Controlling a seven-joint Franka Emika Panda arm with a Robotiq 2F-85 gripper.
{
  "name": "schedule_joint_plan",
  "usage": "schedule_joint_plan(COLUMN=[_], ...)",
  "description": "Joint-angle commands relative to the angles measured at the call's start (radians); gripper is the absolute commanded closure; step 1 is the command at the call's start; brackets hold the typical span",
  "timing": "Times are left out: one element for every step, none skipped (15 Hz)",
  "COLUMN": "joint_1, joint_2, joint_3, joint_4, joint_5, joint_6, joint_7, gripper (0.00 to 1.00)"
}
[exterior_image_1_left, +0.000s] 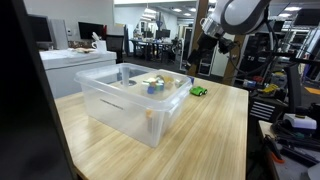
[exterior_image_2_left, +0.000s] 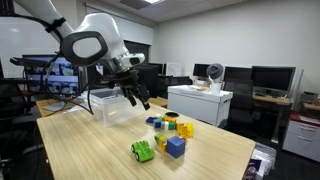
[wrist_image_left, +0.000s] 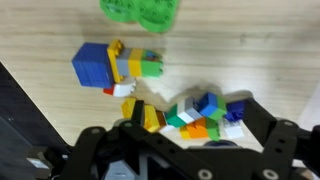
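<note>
My gripper (exterior_image_2_left: 138, 98) hangs open and empty above the wooden table (exterior_image_2_left: 90, 150), apart from everything on it. In the wrist view the two black fingers frame a pile of small coloured blocks (wrist_image_left: 200, 112) lying on the table below; the gripper's midpoint (wrist_image_left: 200, 128) is over that pile. A blue cube (wrist_image_left: 92, 65) joined to yellow and green blocks lies beside the pile, and a green toy (wrist_image_left: 140, 10) lies at the top edge. In an exterior view the pile (exterior_image_2_left: 170, 125), blue cube (exterior_image_2_left: 176, 147) and green toy (exterior_image_2_left: 142, 151) sit near the table's end.
A large clear plastic bin (exterior_image_1_left: 130, 100) stands on the table and also shows behind the arm (exterior_image_2_left: 108, 105). The green toy (exterior_image_1_left: 199, 91) lies just past it. A white cabinet (exterior_image_2_left: 198, 103) and office desks with monitors surround the table.
</note>
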Motion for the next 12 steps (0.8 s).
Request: schedule_joint_plan(joint_1=[-0.075, -0.075, -0.136, -0.141, -0.153, -0.164, -0.175, -0.188, -0.2, -0.21, -0.221, -0.233], joint_2=[0.125, 0.145, 0.162, 0.178, 0.191, 0.199, 0.202, 0.2, 0.197, 0.193, 0.187, 0.18], joint_3=[-0.004, -0.018, 0.034, 0.029, 0.032, 0.036, 0.045, 0.057, 0.07, 0.081, 0.094, 0.108], joint_4=[0.069, 0.074, 0.085, 0.096, 0.103, 0.106, 0.104, 0.094, 0.082, 0.071, 0.06, 0.049], joint_5=[-0.226, -0.275, -0.305, -0.338, -0.356, -0.366, -0.36, -0.349, -0.337, -0.331, -0.318, -0.301], joint_6=[-0.085, -0.076, -0.073, -0.066, -0.053, -0.043, -0.034, -0.018, -0.005, 0.002, 0.007, 0.009], joint_7=[0.202, 0.211, 0.194, 0.179, 0.143, 0.108, 0.055, -0.017, -0.089, -0.147, -0.211, -0.278], gripper=[0.0, 0.0, 0.0, 0.0, 0.0, 0.0, 0.0, 0.0, 0.0, 0.0, 0.0, 0.0])
